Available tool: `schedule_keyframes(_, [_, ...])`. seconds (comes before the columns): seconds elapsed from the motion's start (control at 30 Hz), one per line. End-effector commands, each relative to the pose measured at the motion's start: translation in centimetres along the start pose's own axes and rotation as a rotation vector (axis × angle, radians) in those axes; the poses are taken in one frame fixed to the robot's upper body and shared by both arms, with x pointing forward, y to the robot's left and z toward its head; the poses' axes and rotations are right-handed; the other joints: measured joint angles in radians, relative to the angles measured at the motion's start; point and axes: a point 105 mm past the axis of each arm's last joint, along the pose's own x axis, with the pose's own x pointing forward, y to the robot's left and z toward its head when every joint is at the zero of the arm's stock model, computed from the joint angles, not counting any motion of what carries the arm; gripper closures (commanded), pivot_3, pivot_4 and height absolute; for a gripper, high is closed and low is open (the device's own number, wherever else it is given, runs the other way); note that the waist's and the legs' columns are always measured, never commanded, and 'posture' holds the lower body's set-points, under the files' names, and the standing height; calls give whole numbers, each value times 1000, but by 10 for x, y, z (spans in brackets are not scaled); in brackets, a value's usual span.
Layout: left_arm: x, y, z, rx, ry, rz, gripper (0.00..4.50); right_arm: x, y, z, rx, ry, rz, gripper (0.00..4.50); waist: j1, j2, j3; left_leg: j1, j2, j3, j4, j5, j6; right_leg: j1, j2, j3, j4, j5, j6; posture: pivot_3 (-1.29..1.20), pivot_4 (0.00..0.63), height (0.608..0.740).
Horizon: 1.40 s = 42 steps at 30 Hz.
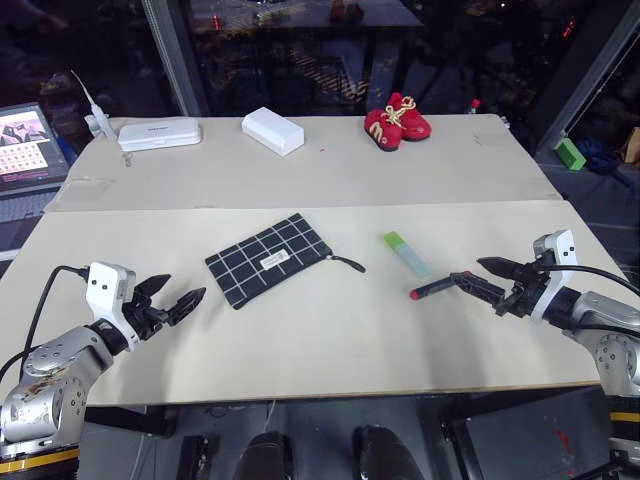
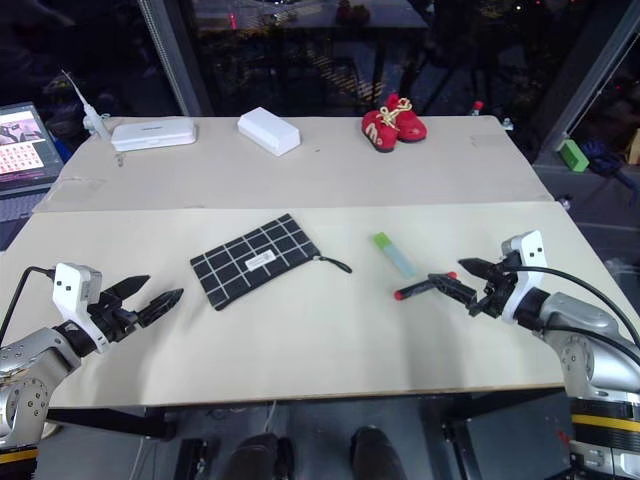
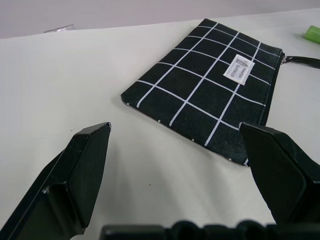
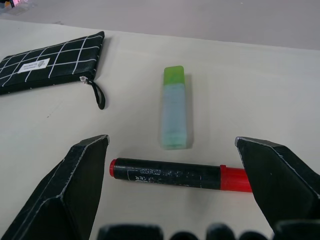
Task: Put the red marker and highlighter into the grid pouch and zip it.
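Big pale table (image 1: 330, 330) under everything, made of two boards with a seam running across. Dark room behind, with black posts and glass. Laptop (image 1: 25, 145) cut off at the far left edge.

At the far side: two white boxes (image 1: 273, 130), well apart from each other, and red baby shoes (image 1: 397, 122). Small green block (image 1: 571, 153) off the table on the right.

Grid pouch (image 1: 270, 259) flat in the middle, label up, black pull cord (image 1: 346, 263) trailing toward the highlighter. Zipper state hard to tell. Highlighter (image 1: 406, 253) lying flat to the right of the pouch, apart from it. Red marker (image 4: 180, 174) just beside the highlighter, nearer the front edge, flat on the table. Marker's right end partly hidden behind the right gripper's finger in the head views.

Left gripper (image 1: 178, 297) low over the table, near the pouch's left corner, jaws wide apart, holding nothing. Right gripper (image 1: 488, 281) above and short of the marker, one finger on each side in the wrist view, jaws wide apart, not clamped.

Lots of bare table near the front edge.
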Motion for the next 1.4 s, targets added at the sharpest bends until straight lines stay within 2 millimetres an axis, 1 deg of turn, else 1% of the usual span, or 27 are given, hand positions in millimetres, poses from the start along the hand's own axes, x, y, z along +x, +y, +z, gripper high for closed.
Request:
schedule_keyframes(0.03, [2,-5,11,49,-37,-50,47,-1,-1,9,-35,-31,-10,0,0,0,0,0,0,0,0,0,0,0,0,0,0,0,0,0,150,740])
schedule_keyframes(0.1, [4,-7,18,137,-70,-91,47,3,-2,12,-26,-42,-21,0,1,0,0,0,0,0,0,0,0,0,0,0,0,0,0,0,150,740])
schedule_keyframes(0.17, [7,-7,22,259,-91,-94,0,6,-3,16,-16,-60,-24,519,1,0,0,0,-1,1,0,0,0,0,0,0,0,0,0,0,150,740])
schedule_keyframes(0.2, [8,-8,22,327,-88,-103,0,7,0,20,-23,-76,-6,764,1,0,0,0,-1,1,0,0,0,0,0,0,0,0,0,0,150,740])
schedule_keyframes(0.27, [9,-10,23,474,-86,-124,0,11,6,28,-35,-92,32,1505,0,0,0,0,-1,1,0,0,0,0,0,0,0,0,0,0,150,740])
schedule_keyframes(0.3, [10,-11,23,519,-84,-139,0,14,11,32,-41,-101,59,1793,0,0,0,0,-1,1,0,0,0,0,0,0,0,0,0,0,150,740])
schedule_keyframes(0.4, [12,-14,24,591,-89,-173,0,25,23,36,-62,-97,125,2840,0,0,0,0,0,1,0,0,0,-1,0,0,0,0,0,0,150,740])
schedule_keyframes(0.5, [13,-16,22,678,-58,-221,0,44,42,43,-90,-97,230,3719,-2,0,0,0,1,2,0,0,0,0,0,0,0,0,-1,0,150,740])
schedule_keyframes(0.53, [13,-17,20,706,-42,-241,0,51,47,46,-90,-102,255,4145,-4,0,0,0,1,2,0,0,0,-1,0,0,0,1,-1,0,150,740])
schedule_keyframes(0.57, [13,-18,18,725,-27,-257,0,56,50,49,-89,-107,274,4454,-4,0,0,0,1,2,0,0,0,-1,0,0,0,1,-1,0,150,740])
schedule_keyframes(0.6, [13,-18,15,741,-9,-270,0,62,55,51,-89,-109,298,4454,-3,0,0,0,1,2,0,0,0,-1,0,0,0,1,-1,0,150,740])
schedule_keyframes(0.67, [11,-17,10,778,21,-292,0,81,68,54,-123,-96,352,4454,-4,0,0,0,1,3,0,0,0,-1,0,-1,0,1,-1,0,150,740])
schedule_keyframes(0.7, [11,-16,7,794,34,-300,0,91,71,55,-135,-91,352,4454,-5,0,0,0,1,3,0,0,0,-2,0,0,0,1,-1,0,150,740])
schedule_keyframes(0.73, [10,-15,4,813,50,-308,0,106,71,57,-136,-79,319,4454,-6,0,0,-1,2,4,0,0,0,-3,0,-1,0,1,-2,0,150,740])
schedule_keyframes(0.77, [10,-14,2,831,64,-316,0,122,77,59,-146,-71,314,4454,-7,0,0,0,2,4,0,0,0,-3,1,-1,1,1,-2,0,150,740])
schedule_keyframes(0.8, [10,-14,0,857,80,-326,0,144,84,63,-195,-57,288,4454,-9,1,0,0,2,4,0,0,0,-3,1,-1,1,1,-2,0,150,740])
schedule_keyframes(0.83, [10,-14,-2,874,90,-333,0,158,90,65,-237,-48,274,4454,-14,1,0,0,3,6,0,0,0,-4,1,-1,1,2,-3,0,150,740])
schedule_keyframes(0.87, [10,-13,-3,892,96,-337,0,171,97,68,-271,-43,270,4454,-21,1,0,0,2,6,0,0,0,-4,1,-1,2,2,-3,0,150,740])
schedule_keyframes(0.9, [11,-13,-2,908,92,-334,0,184,99,67,-294,-24,237,4454,-23,1,0,0,3,7,0,0,-1,-4,1,-1,2,2,-3,0,150,740])
schedule_keyframes(0.97, [13,-13,-1,919,78,-326,0,201,102,66,-314,-1,194,4454,-22,1,0,-1,3,8,0,1,-1,-5,1,-3,2,2,-3,0,150,740])
schedule_keyframes(1.03, [14,-16,-1,921,63,-322,0,213,104,63,-337,23,164,4454,-16,1,0,-3,3,11,-1,1,-2,-7,0,-6,2,2,-3,0,150,740])
schedule_keyframes(1.13, [15,-21,-3,917,52,-317,0,228,112,49,-376,85,145,4454,-14,1,0,-7,3,13,-1,1,-2,-8,-2,-10,5,2,-3,0,150,740])
schedule_keyframes(1.27, [14,-23,-3,897,35,-300,0,234,114,34,-440,138,144,4454,-20,1,0,-9,3,16,-1,1,-2,-13,-3,-10,7,2,-4,0,150,740])
schedule_keyframes(1.4, [14,-23,-2,879,20,-286,0,236,113,20,-455,179,147,4454,-28,1,0,-9,4,19,-1,2,-3,-17,-2,-9,12,3,-4,0,150,740])
